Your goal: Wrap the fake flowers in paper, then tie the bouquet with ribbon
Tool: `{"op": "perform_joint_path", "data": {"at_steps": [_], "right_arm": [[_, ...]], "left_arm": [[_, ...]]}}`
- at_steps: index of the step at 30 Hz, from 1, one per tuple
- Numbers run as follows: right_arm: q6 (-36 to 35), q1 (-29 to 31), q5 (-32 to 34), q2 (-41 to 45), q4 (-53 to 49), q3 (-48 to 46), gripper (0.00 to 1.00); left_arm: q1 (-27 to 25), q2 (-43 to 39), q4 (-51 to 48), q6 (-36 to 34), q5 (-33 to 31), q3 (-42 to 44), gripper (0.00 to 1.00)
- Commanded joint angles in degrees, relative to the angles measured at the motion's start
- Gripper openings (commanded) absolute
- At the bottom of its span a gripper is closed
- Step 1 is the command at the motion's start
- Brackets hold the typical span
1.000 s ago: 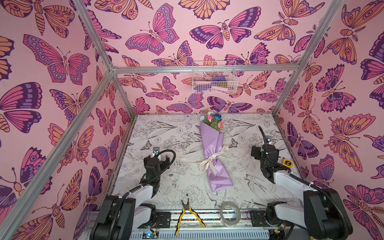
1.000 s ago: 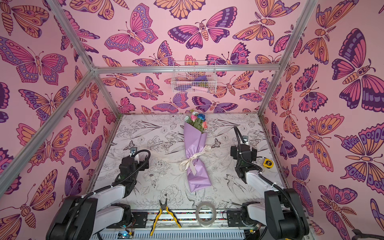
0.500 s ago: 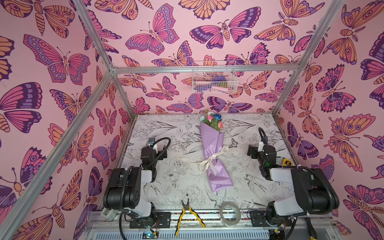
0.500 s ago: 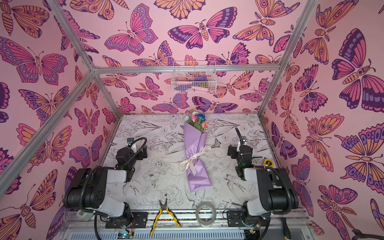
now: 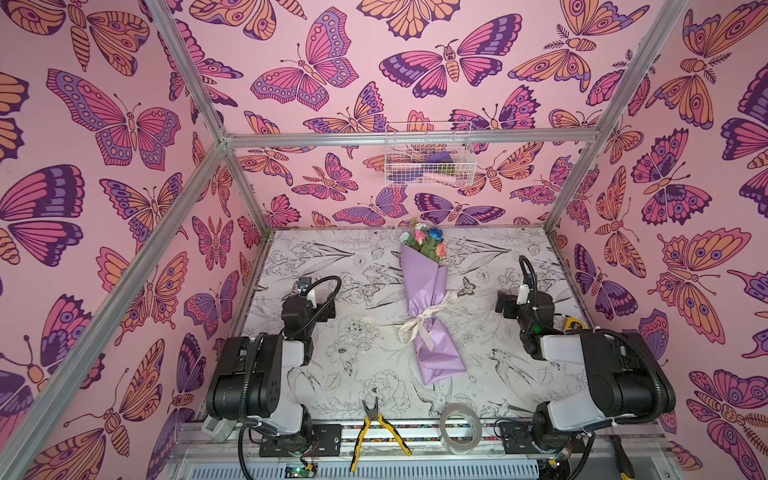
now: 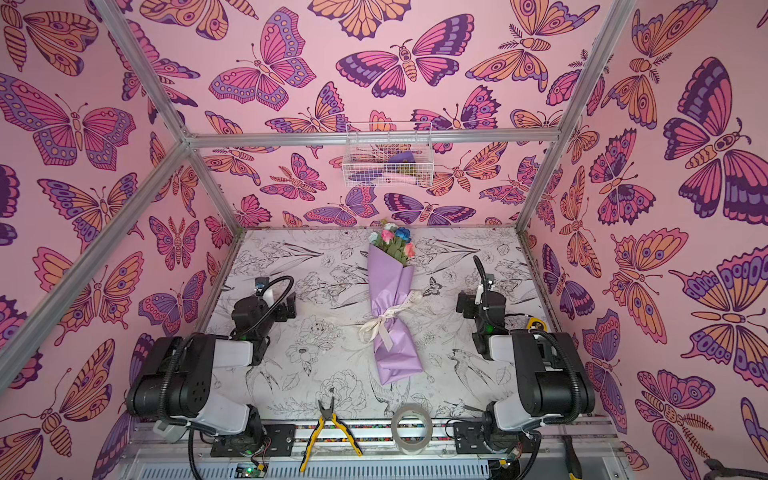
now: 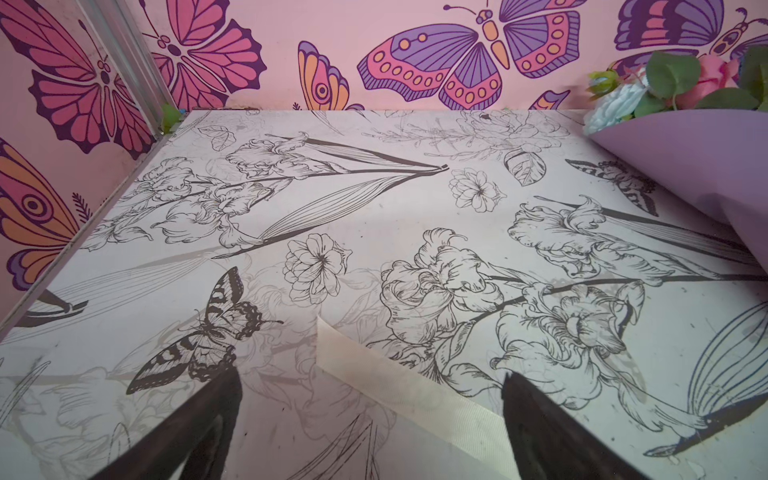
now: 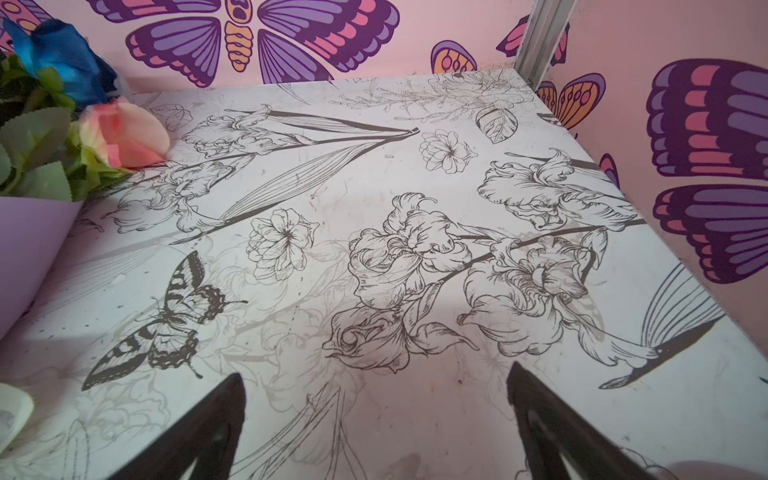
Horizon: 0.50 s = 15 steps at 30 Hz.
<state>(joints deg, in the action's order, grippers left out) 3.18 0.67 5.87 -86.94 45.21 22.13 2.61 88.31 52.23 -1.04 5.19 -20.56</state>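
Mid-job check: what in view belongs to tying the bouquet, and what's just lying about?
Belongs to the job: bouquet, fake flowers at its wide end, cream ribbon around its middle.
Lying about: yellow-handled pliers, tape roll, wire basket, yellow tape measure.

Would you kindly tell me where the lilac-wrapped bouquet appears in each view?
In a top view: bouquet lying mid-table.
In a top view: bouquet mid-table likewise.
Left wrist: bouquet, wide end only, at frame edge.
Right wrist: bouquet, wide end, frame edge.
Shared landmark: its green leaves.
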Motion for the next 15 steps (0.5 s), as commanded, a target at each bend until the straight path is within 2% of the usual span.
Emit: {"op": "perform_joint_path", "data": {"at_steps": [1, 15], "right_arm": [[0.25, -0.31, -0.45, 0.72, 0.67, 1.07, 0.99], [0.25, -0.25, -0.42, 0.77, 0.67, 1.07, 0.99]], "left_arm": [[0.02, 0.32, 0.3, -0.46, 1.74, -0.34, 0.99], [-0.15, 0.24, 0.65, -0.68, 1.83, -0.11, 0.99]]}}
